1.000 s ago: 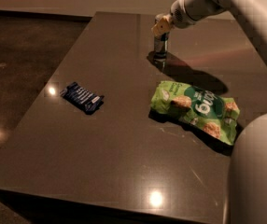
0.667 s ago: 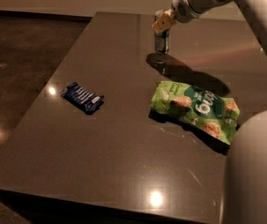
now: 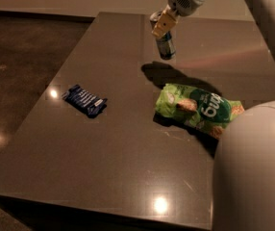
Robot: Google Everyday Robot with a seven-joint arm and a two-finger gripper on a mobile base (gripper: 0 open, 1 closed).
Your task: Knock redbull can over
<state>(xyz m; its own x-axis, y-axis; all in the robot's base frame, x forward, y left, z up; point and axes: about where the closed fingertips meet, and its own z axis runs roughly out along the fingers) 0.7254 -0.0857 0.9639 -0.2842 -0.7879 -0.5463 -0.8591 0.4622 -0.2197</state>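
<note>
The redbull can (image 3: 166,45) is a slim silver and blue can at the back of the dark table (image 3: 128,167). It is tilted, with its top leaning left. My gripper (image 3: 160,26) comes down from the upper right and is shut on the can's upper part. The tan fingers (image 3: 162,25) cover the can's upper middle. The can's base looks just off the tabletop, above its shadow.
A green snack bag (image 3: 197,109) lies flat in front of the can. A flat dark blue wrapper (image 3: 85,100) lies on the table's left half. My white arm body (image 3: 253,177) fills the lower right. The table's left edge drops to a dark floor.
The can stood upright on the table under the gripper. Now it is tilted and raised a little in the gripper. The bag and wrapper have not moved.
</note>
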